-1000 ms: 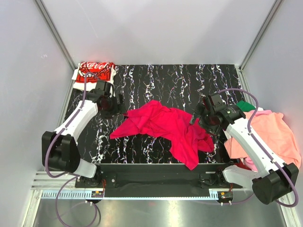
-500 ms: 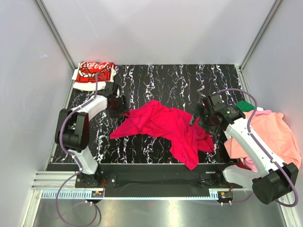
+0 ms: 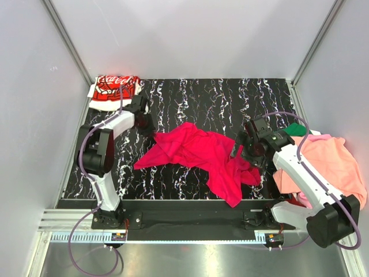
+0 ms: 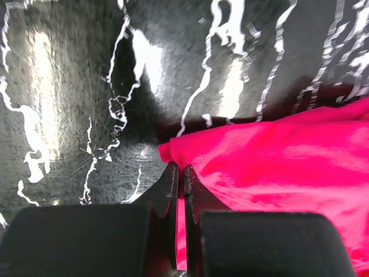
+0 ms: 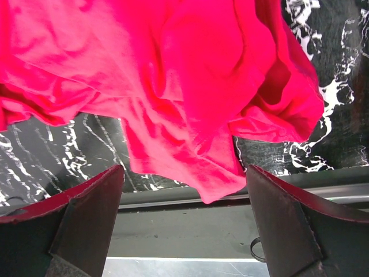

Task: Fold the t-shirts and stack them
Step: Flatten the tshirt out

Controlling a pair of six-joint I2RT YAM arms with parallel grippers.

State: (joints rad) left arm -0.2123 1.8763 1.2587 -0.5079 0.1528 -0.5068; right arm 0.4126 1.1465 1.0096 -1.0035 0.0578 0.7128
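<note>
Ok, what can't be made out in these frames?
- Left wrist: how much crimson t-shirt the left gripper pinches; its own shut jaws cover it.
- Top: what lies under the salmon t-shirt; only bits of green, white, pink and red cloth show beside the right arm.
- Right wrist: the crimson t-shirt's spread, cut off by the upper edge.

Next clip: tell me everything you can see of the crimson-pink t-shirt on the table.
The crimson-pink t-shirt is plain soft cloth, unfolded, lying crumpled and creased in the middle of the black marbled table. One lobe runs toward the near right, and its tip reaches the table's front edge. The left gripper is shut on its far-left corner, pinching the cloth. The open right gripper hangs over its right side; contact there cannot be told.
</note>
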